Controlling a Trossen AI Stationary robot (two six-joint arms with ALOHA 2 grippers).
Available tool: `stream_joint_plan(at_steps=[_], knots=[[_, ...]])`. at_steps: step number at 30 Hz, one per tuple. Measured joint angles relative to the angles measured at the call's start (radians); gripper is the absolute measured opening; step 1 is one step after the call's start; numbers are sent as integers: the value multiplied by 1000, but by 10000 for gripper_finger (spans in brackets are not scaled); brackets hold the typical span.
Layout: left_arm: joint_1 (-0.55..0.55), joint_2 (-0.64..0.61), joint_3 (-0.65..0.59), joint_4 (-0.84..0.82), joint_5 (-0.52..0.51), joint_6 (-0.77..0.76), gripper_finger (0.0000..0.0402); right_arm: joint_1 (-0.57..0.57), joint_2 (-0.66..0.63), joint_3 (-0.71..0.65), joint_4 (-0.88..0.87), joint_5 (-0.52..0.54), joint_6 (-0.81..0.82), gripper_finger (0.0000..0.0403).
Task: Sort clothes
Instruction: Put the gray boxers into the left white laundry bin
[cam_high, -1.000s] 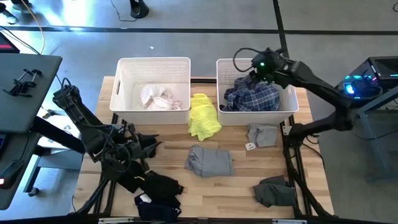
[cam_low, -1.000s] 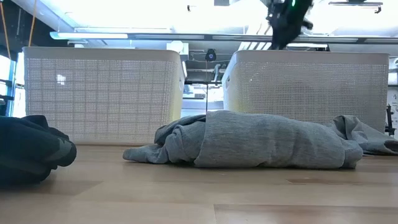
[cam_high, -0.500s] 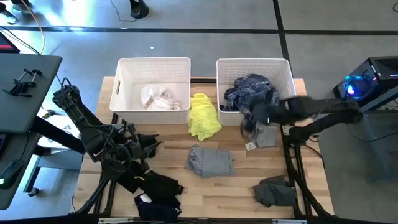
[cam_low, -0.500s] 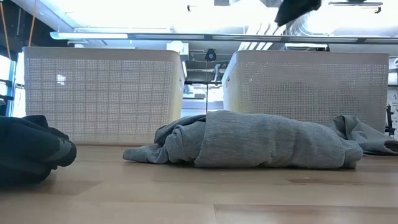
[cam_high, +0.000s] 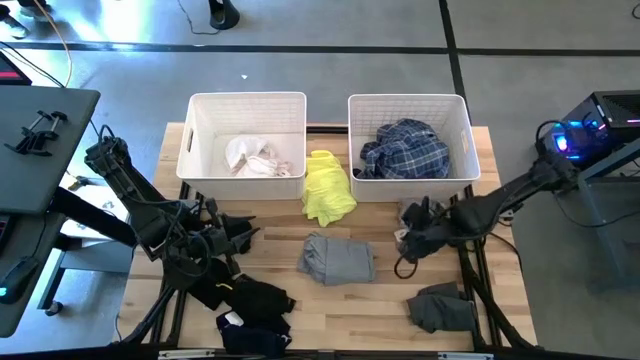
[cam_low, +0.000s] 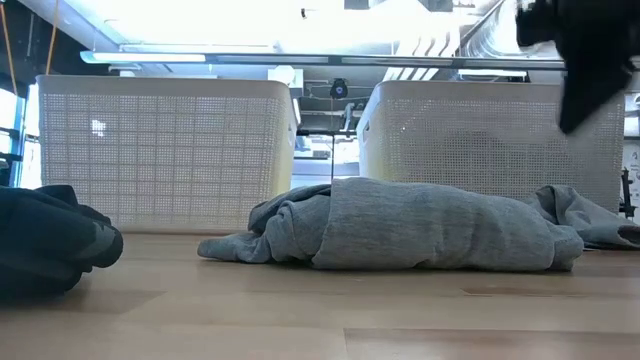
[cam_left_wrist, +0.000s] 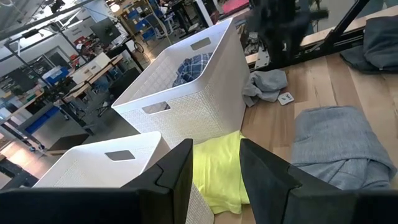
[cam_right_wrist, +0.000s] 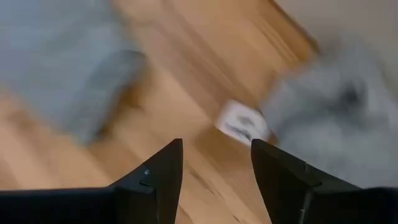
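Right gripper (cam_high: 408, 243) open, empty, low over bench (cam_high: 380, 300) beside small grey garment (cam_high: 424, 217) at 3 o'clock. Risk: pinching white tag (cam_right_wrist: 241, 122) instead. Left gripper (cam_left_wrist: 214, 180) open, idle, 9 o'clock.

We see the high view evenly lit and sharp, with soft shadows under the two white bins (cam_high: 247, 100) and only a blue glow at the device (cam_high: 560, 140) by the right edge. In the low view, strong backlight from the ceiling lights (cam_low: 250, 30) washes out the upper part, the bins' mesh walls glow pale, and the right arm (cam_low: 580, 60) shows as a dark, smeared shape against it. The right wrist view is heavily blurred, so the grey garment (cam_right_wrist: 62, 68) and the table's wood (cam_right_wrist: 186, 124) run into soft patches, while the left wrist view stays bright and clear apart from a smeared dark arm far off.
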Motion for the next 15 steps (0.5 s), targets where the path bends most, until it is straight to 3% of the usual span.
stream_joint_plan(at_steps=[6, 11, 15], knots=[[37, 0, 0, 0, 2, -31, 119, -16, 0, -244, 10, -36, 283, 176], [97, 0, 0, 0, 92, -44, 119, -16, 1, -402, 148, -35, 334, 174], [165, 4, 1, 6, 200, -53, 119, -16, -6, -477, 279, 7, 332, 139]])
